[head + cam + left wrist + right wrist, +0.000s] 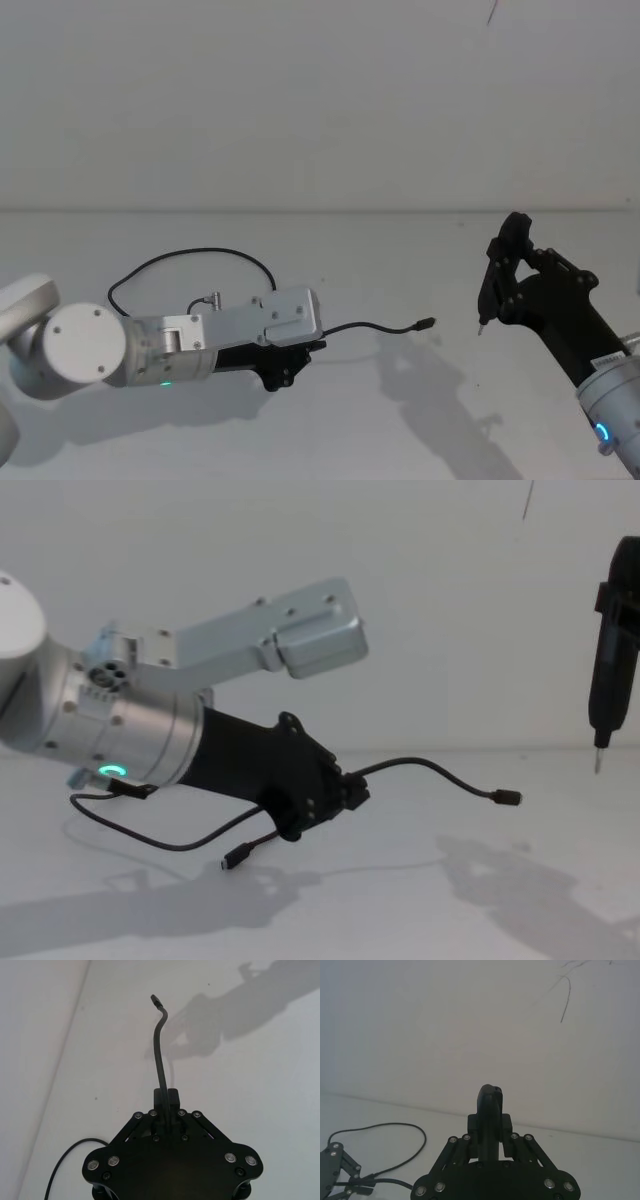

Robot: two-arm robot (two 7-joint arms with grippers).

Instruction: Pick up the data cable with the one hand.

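The data cable (375, 326) is a thin black cord on the white table. My left gripper (305, 350), black with a silver wrist and a green ring, lies low over the table and is shut on it. In the left wrist view the fingers (172, 1097) pinch the cable (160, 1055), and its plug end (155, 999) sticks out beyond them, above its own shadow. From the chest, that plug (510, 798) hangs just over the table past the left gripper (352, 792), and the other plug (232, 861) trails below. The rest loops behind the arm (200, 252).
My right gripper (505, 255) holds a black pen-shaped tool at the right, raised above the table, a pointed metal tip (481, 328) hanging below it. A short lead with a silver plug (212, 297) sits on the left wrist. Bare table (400, 420) lies between the arms, with the wall behind.
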